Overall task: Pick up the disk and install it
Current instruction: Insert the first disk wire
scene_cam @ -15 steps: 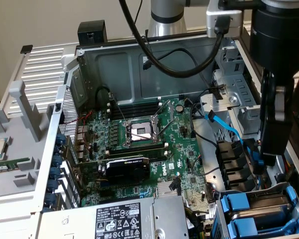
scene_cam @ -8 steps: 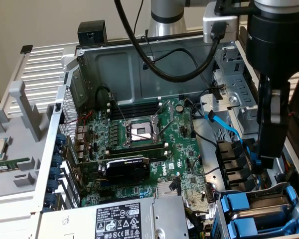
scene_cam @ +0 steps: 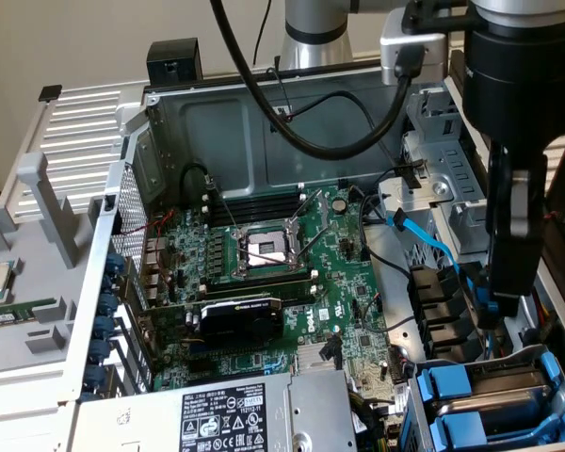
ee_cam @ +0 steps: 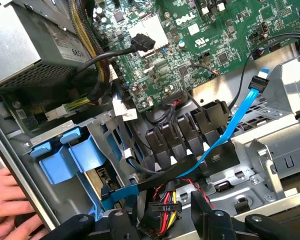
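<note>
Nearest in the exterior view, the grey power supply is seen, and at the exterior view's right the disk is seated in the drive cage, little beyond its blue frame being shown. A person's hand is seen at the case edge beside the cage. Just above the cage the gripper is held with jaws spread wide, nothing gripped, over a blue SATA cable. Farther back the Dell motherboard is laid, its processor socket left open
</note>
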